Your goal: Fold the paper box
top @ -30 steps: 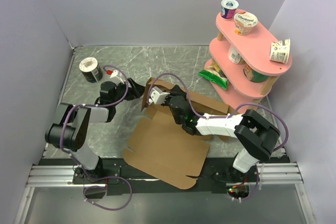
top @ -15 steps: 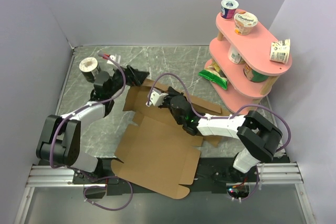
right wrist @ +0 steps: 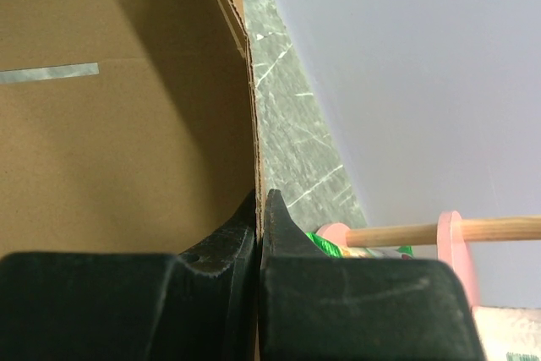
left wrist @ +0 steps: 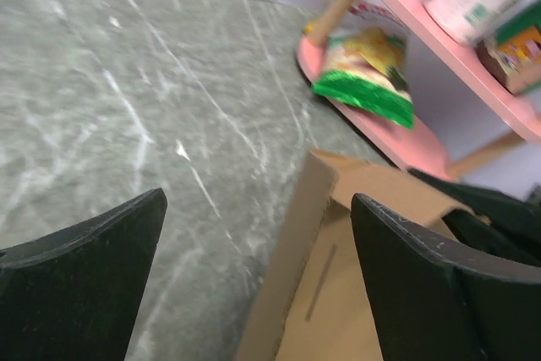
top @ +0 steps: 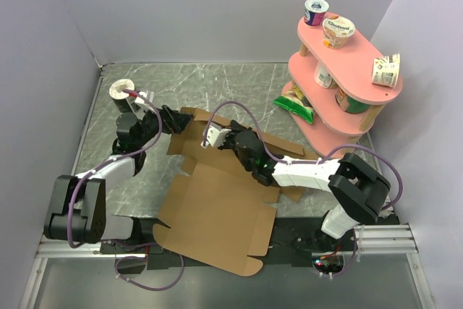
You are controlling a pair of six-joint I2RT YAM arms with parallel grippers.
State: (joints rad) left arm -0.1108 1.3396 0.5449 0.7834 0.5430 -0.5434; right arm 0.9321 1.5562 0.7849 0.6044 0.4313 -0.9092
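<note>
paper box [top: 217, 215] — brown, unfolded | left gripper [left wrist: 258, 200] gaping, empty | right gripper [right wrist: 260, 200] — pinching its edge

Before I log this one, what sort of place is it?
Probably a robot test booth, not a home: plain walls box in a stone-patterned table, and a pink shelf holds yogurt cups like staged props.

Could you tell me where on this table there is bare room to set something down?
The back strip of the table is bare, between the small round container and the pink shelf. A narrower patch lies between the left arm and the paper box. The middle is crowded with the box, the left gripper and the right gripper.
</note>
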